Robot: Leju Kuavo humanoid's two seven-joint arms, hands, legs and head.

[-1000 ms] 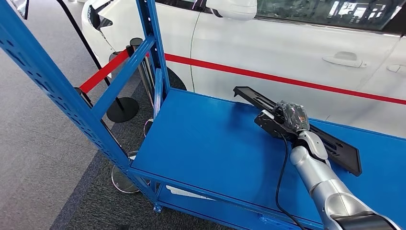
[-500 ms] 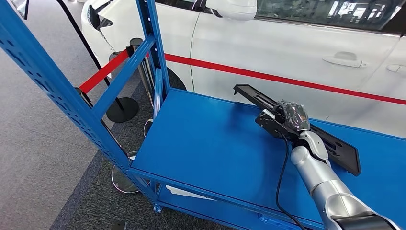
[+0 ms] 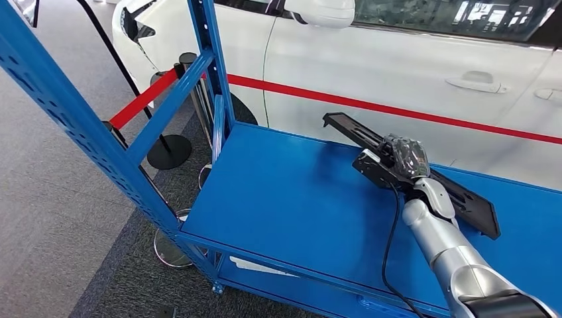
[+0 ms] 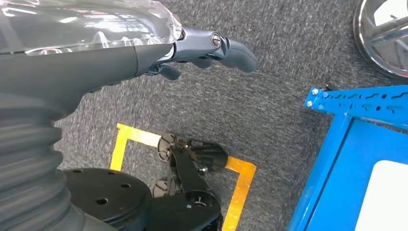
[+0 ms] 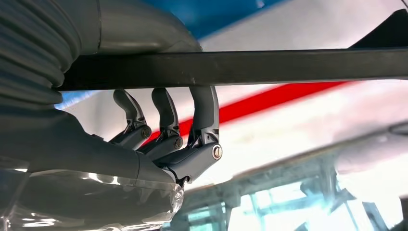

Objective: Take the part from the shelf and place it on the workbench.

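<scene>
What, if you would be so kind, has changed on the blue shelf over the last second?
The long black plastic part has risen slightly off the blue metal shelf, its far end lifting, with the right hand gripping it, fingers hooked around its bar. The grip, the white car behind and the left hand, hanging over the grey carpet, stayed as they were.
</scene>
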